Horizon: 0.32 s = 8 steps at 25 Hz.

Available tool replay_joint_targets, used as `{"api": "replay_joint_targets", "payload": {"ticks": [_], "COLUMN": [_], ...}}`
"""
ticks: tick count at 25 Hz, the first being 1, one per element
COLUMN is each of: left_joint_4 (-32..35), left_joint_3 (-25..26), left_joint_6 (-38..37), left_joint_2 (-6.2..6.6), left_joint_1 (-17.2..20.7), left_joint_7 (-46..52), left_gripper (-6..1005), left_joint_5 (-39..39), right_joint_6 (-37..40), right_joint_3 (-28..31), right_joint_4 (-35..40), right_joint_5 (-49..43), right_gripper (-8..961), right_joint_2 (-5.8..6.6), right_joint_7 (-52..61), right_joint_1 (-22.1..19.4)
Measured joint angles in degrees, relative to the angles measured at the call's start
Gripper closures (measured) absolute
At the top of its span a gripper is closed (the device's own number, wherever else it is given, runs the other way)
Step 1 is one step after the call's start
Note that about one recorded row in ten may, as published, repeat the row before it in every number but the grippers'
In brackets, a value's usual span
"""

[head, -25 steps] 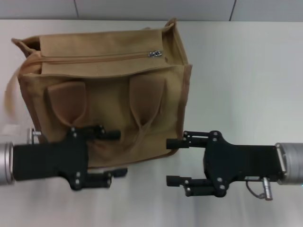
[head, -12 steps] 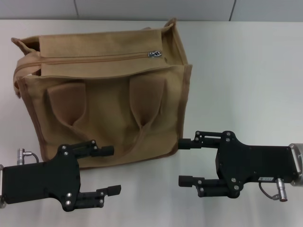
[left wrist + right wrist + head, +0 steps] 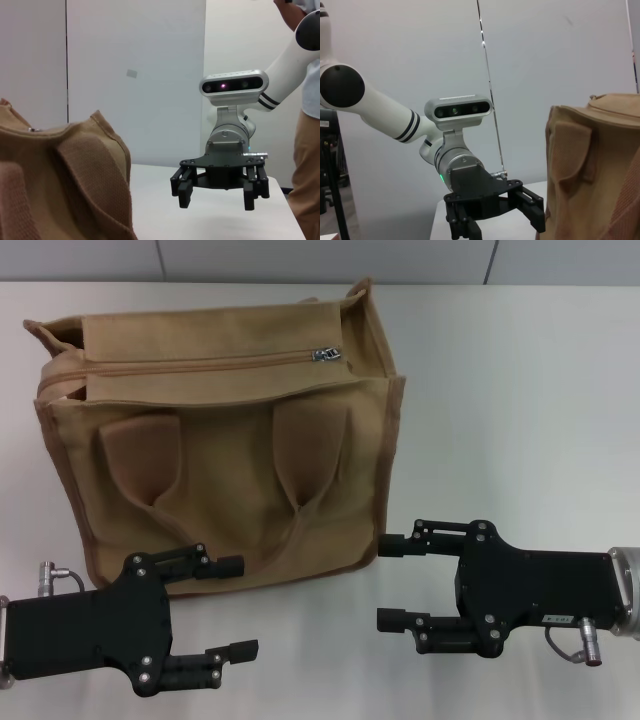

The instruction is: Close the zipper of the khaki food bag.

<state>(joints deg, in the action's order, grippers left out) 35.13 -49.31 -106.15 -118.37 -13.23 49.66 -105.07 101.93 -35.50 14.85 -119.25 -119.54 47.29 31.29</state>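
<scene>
The khaki food bag stands on the white table at the back left, front pockets and handles facing me. The zipper runs along its top panel and looks joined, with the silver slider near its right end. My left gripper is open and empty at the front left, just in front of the bag's lower edge. My right gripper is open and empty, next to the bag's front right corner. The left wrist view shows the bag and the right gripper. The right wrist view shows the bag and the left gripper.
The white table stretches to the right of the bag and between the two grippers. A grey wall runs along the table's back edge. A person stands at the edge of the left wrist view.
My left gripper has drawn back toward the front, off the bag's front face. My right gripper has moved slightly toward the front right. The bag's left handle has settled.
</scene>
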Motion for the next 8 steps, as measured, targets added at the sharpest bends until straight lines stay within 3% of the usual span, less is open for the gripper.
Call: {"api": "replay_joint_targets", "payload": {"ticks": [8], "left_joint_4": [-0.1], "left_joint_3": [0.0], "left_joint_6": [0.0], "left_joint_2": [-0.04], "left_joint_1": [0.1], "left_joint_7": [0.0], "left_gripper": [232], "left_joint_5": [0.0], "right_joint_6": [0.0], "right_joint_3": [-0.2], "right_joint_4": [-0.4], "right_joint_5": [0.0], "right_gripper": [254], "right_joint_2": [-0.09], "right_joint_7": [0.4], "right_joint_1": [0.1]}}
